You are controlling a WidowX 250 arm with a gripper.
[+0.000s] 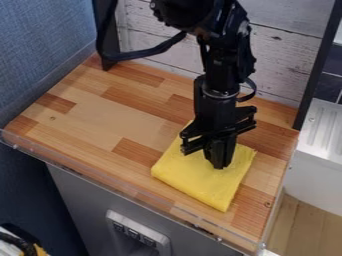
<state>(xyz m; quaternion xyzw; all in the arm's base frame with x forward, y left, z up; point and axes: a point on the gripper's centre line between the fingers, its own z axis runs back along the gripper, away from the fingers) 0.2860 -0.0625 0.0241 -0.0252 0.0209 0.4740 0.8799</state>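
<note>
The black gripper point(218, 162) hangs down over a folded yellow cloth point(200, 177) on the right part of the wooden counter. Its tip is at the middle of the cloth, and whether it presses on the cloth or pinches some of it I cannot tell. The cloth lies flat in a rough square, one side roughly parallel to the counter's front edge. The gripper and wrist cover part of its back side.
The wooden counter point(100, 125) has a clear raised strip along its front edge. White wood-plank panelling point(287, 60) stands behind, between dark posts. A blue wall is at the left, and a white ridged unit point(324, 130) is at the right.
</note>
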